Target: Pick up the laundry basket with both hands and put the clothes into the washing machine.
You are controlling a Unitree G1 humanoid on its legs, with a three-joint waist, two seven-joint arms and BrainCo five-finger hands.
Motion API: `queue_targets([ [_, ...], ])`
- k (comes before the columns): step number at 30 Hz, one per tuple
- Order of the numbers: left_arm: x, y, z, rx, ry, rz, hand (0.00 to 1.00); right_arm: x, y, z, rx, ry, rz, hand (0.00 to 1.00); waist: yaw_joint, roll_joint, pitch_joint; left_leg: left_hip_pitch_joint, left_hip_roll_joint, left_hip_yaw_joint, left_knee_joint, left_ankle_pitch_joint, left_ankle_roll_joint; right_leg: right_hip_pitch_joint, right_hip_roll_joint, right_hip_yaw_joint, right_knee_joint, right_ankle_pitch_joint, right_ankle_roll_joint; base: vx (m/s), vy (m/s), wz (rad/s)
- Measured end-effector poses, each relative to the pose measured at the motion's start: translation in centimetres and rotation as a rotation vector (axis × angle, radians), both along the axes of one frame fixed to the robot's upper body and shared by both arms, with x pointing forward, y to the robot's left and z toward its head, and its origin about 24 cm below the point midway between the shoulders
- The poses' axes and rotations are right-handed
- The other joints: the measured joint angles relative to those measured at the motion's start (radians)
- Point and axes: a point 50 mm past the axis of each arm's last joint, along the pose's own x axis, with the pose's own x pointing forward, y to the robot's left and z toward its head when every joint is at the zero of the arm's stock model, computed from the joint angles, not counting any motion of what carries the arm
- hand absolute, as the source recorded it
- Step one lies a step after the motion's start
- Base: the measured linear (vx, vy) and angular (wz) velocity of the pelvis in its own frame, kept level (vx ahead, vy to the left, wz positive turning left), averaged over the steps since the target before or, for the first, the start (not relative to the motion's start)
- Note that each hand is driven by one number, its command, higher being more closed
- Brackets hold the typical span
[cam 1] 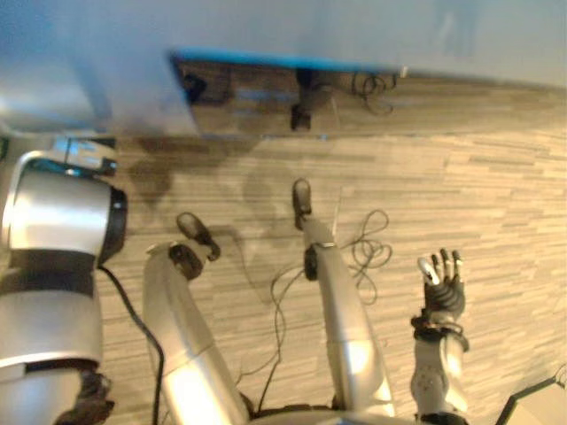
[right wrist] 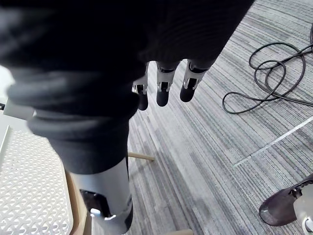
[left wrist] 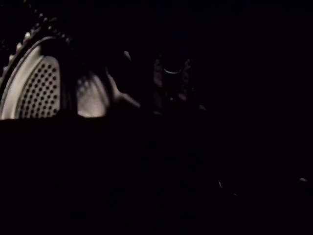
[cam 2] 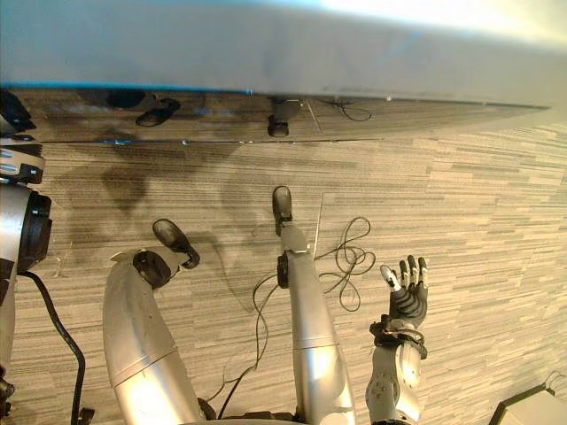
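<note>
Okay, nearest first, everything placed off the right hand (cam 2: pixel 406 288). It hangs above the striped floor (cam 2: pixel 461 195) at the robot's right side. Its fingers (right wrist: pixel 163 90) are straight and slightly spread, holding nothing and touching nothing.

Just beside that hand's forearm, on the near side, we see a white lattice panel with a pale rim. We take it for the laundry basket (right wrist: pixel 29 186), with a pale wooden rod (right wrist: pixel 142 156) next to it. It is apart from the right hand and not gripped. Just a corner of it shows, so we cannot tell its long axis or which way its opening points; the lattice face is turned toward the wrist camera. We cannot tell where the clothes are.

Well apart from the right hand, across the robot, the left hand (left wrist: pixel 171 83) is a faint shape in deep dark. It is just beside a curved perforated metal wall (left wrist: pixel 34 88), which we read as the washing machine drum. Whether it grips anything, we cannot tell.

Farthest from the right hand, a pale grey slab (cam 2: pixel 266 44) spans the far edge of the floor. It may be the machine's casing, but we are unsure.

Our judgement of the step: loading stage, with the left hand at the drum, the right hand idle, and the basket in neither hand. The next move likely calls for the left hand to clear the drum's rim without snagging. Then the right hand has to turn toward the basket beside it, palm to the rim.
</note>
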Motion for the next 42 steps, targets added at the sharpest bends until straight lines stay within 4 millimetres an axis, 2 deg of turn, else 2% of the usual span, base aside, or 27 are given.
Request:
queue_targets([
  [8,1.2,1.7,-0.8,-0.104,0.122,0.001,0.00,-0.2,1.4,-0.8,0.029,0.041,0.084,0.00,-0.006,0.000,0.000,0.001,-0.003,-0.005,0.001,0.001,0.000,-0.003,-0.001,-0.003,0.015,-0.003,-0.004,0.00,0.004,0.01],
  [12,2.7,2.5,-2.6,-0.252,0.219,-0.080,0.00,-0.1,1.8,-0.9,0.034,0.043,0.104,0.00,-0.002,0.002,-0.001,0.000,-0.005,-0.009,0.001,0.001,-0.001,-0.001,-0.002,-0.006,0.016,-0.004,-0.005,0.00,0.000,0.00],
  [14,4.2,1.5,-4.7,-0.459,0.305,-0.291,0.00,0.0,2.0,-1.1,0.041,0.058,0.117,0.00,0.004,0.002,-0.001,0.000,-0.009,-0.012,-0.002,0.001,-0.001,0.001,-0.005,-0.010,0.016,-0.005,-0.005,-0.01,0.031,0.05],
  [15,4.4,1.2,-5.1,-0.505,0.316,-0.342,0.00,0.0,2.1,-1.1,0.042,0.060,0.121,0.00,0.005,0.002,-0.001,0.000,-0.011,-0.013,-0.003,0.001,-0.001,0.001,-0.007,-0.011,0.016,-0.006,-0.006,-0.01,0.038,0.10],
  [17,5.1,-0.6,-6.3,-0.667,0.358,-0.534,0.00,0.0,2.5,-1.3,0.050,0.070,0.129,0.00,0.005,0.003,-0.001,0.000,-0.024,-0.017,-0.009,0.003,-0.002,0.002,-0.015,-0.014,0.017,-0.009,-0.005,-0.01,0.039,0.11],
  [19,5.3,-1.3,-6.6,-0.744,0.365,-0.628,0.00,0.0,2.6,-1.4,0.058,0.076,0.121,0.00,0.004,0.003,-0.001,0.000,-0.024,-0.018,-0.009,0.003,-0.002,0.003,-0.016,-0.015,0.015,-0.009,-0.005,0.00,0.039,0.01],
  [21,5.2,-1.2,-6.3,-0.794,0.350,-0.677,0.00,-0.1,2.6,-1.5,0.053,0.089,0.114,0.00,-0.002,0.003,-0.002,0.000,-0.022,-0.019,-0.009,0.003,-0.002,0.004,-0.014,-0.016,0.012,-0.009,-0.005,0.00,0.037,-0.04],
  [23,4.7,-0.1,-5.7,-0.757,0.308,-0.597,0.00,0.0,2.6,-1.4,0.046,0.091,0.115,0.00,-0.009,0.003,-0.002,0.000,-0.018,-0.022,-0.005,0.003,-0.002,0.006,-0.009,-0.016,0.010,-0.009,-0.005,0.00,0.022,-0.10],
  [24,4.0,1.4,-4.9,-0.616,0.263,-0.391,0.00,0.0,2.7,-1.4,0.041,0.089,0.118,0.00,-0.011,0.003,-0.002,0.000,-0.002,-0.024,0.001,0.001,-0.002,0.012,0.003,-0.016,0.002,-0.007,-0.008,0.00,0.023,-0.17],
  [25,3.7,1.8,-4.5,-0.544,0.247,-0.297,0.00,0.0,2.7,-1.3,0.036,0.086,0.123,0.00,-0.011,0.003,-0.002,0.000,0.001,-0.027,0.001,0.001,-0.002,0.015,0.006,-0.017,-0.004,-0.005,-0.009,0.00,0.025,-0.20],
  [27,2.8,3.0,-3.6,-0.295,0.212,0.017,0.00,0.1,2.7,-0.9,0.022,0.061,0.147,0.00,-0.010,0.003,-0.002,0.000,0.012,-0.034,-0.001,0.001,-0.003,0.027,0.015,-0.025,-0.026,-0.002,-0.014,0.00,0.019,-0.08],
  [30,2.7,3.0,-3.4,-0.187,0.207,0.115,0.00,0.3,2.5,-0.5,0.009,0.037,0.147,0.00,-0.007,0.003,-0.002,0.000,0.012,-0.040,-0.003,0.001,-0.003,0.033,0.015,-0.032,-0.029,-0.001,-0.014,0.00,0.009,0.02],
  [33,3.1,2.6,-4.2,-0.128,0.234,0.151,0.00,0.4,2.5,-0.4,0.006,0.033,0.147,0.00,-0.005,0.004,-0.002,0.000,0.008,-0.045,-0.006,0.001,-0.003,0.040,0.012,-0.039,-0.031,-0.001,-0.014,0.02,0.028,0.05],
  [37,4.2,2.6,-6.8,-0.175,0.312,0.110,0.00,0.4,2.5,-0.3,0.006,0.032,0.148,0.00,-0.001,0.004,-0.002,0.007,0.006,-0.045,-0.013,0.002,-0.003,0.048,0.010,-0.041,-0.038,-0.001,-0.014,0.00,0.009,0.00],
  [39,4.8,3.1,-9.0,-0.222,0.367,0.106,0.00,0.5,2.5,-0.1,0.001,0.024,0.149,0.00,-0.001,0.005,-0.003,0.024,0.006,-0.044,-0.019,0.002,-0.004,0.065,0.011,-0.042,-0.043,-0.001,-0.014,0.01,0.027,0.04],
  [41,5.5,3.8,-12.6,-0.286,0.450,0.102,0.00,0.5,2.4,0.2,-0.018,0.014,0.151,0.00,0.002,0.005,-0.003,0.051,0.007,-0.044,-0.032,0.004,-0.008,0.095,0.012,-0.043,-0.059,-0.001,-0.015,0.01,0.027,0.09],
  [42,5.7,3.9,-13.6,-0.299,0.472,0.102,0.00,0.5,2.4,0.3,-0.022,0.015,0.151,0.00,0.003,0.005,-0.003,0.058,0.007,-0.044,-0.035,0.005,-0.009,0.102,0.012,-0.045,-0.061,-0.002,-0.015,0.01,0.024,0.11],
])
